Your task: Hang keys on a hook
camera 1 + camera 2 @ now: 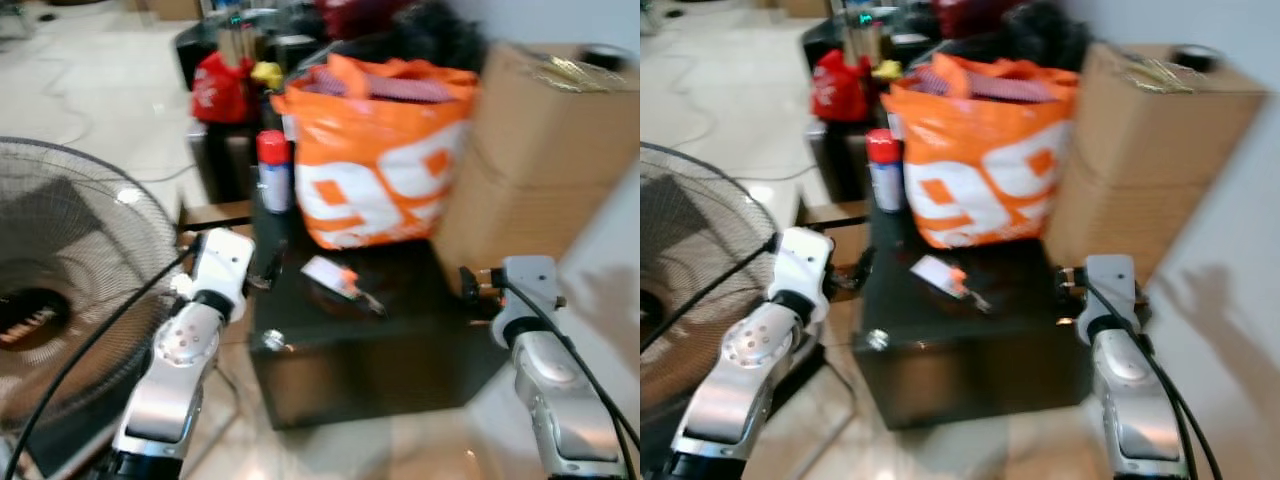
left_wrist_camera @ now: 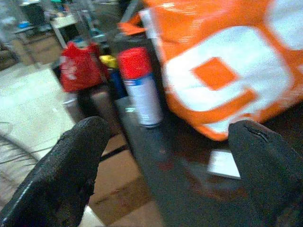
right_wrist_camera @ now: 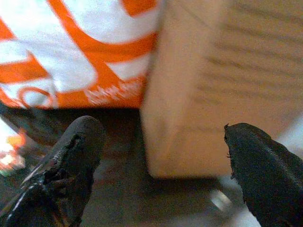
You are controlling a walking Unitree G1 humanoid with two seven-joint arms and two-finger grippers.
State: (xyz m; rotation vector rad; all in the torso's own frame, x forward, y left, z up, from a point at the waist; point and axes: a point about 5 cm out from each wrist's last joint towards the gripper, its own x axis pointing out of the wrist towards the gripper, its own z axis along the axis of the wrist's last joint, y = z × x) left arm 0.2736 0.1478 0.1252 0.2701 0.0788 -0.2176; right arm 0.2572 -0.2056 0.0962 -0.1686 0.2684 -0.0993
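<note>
With both end effectors spread empty, we steer the left end effector toward the keys at two o'clock on the tabletop, keeping it nearly horizontal.

The orange bag, ahead of both grippers, bore large white blocks with orange figures that looked like "99", though blur left them uncertain. In the right wrist view a line of small white print ran along the bag's lower edge, too smeared to read. The spray can's label was unreadable.
</note>
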